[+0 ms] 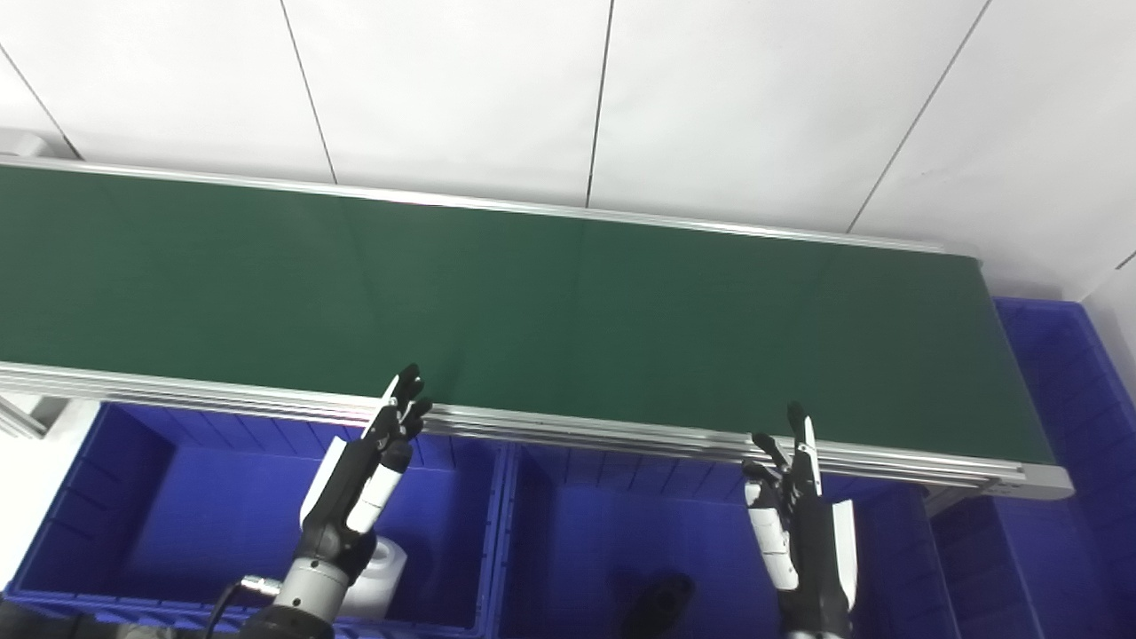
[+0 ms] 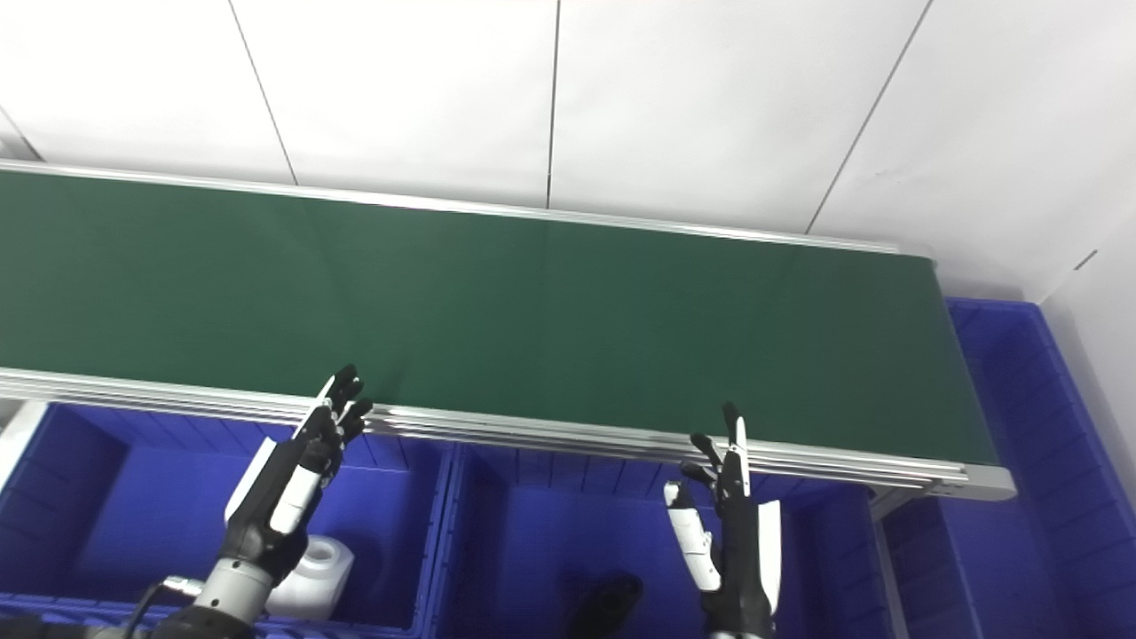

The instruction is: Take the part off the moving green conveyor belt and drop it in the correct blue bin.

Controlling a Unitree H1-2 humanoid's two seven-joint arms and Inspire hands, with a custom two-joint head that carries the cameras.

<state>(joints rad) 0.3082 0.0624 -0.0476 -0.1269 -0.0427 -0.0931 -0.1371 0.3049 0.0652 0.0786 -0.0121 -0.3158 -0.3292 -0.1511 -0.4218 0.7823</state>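
Belt (image 1: 532, 319) lies bare, its length running left to right. Left hand (image 1: 368, 479) and right hand (image 1: 799, 506) hover open over bins (image 1: 133, 515), fingers spread, holding nothing.

Conveyor belt (image 1: 532, 311): runs crosswise beyond both hands, its near rail (image 1: 568, 428) just past the fingertips. Left hand (image 1: 364, 484): raised over the left bin (image 1: 133, 497), fingers apart and extended toward the rail, holding nothing. Right hand (image 1: 799, 515): raised over the middle bin (image 1: 586, 532), fingers apart, holding nothing, well apart from the left hand. Left bin: below the rail, under and left of the left hand; contains a cylindrical part (image 1: 377, 577) just behind that hand's wrist. Middle bin: between the hands, touching the left bin; contains a dark part (image 1: 657, 599) left of the right hand. End bin (image 1: 1065, 373): beyond and right of the right hand, at the belt's end.
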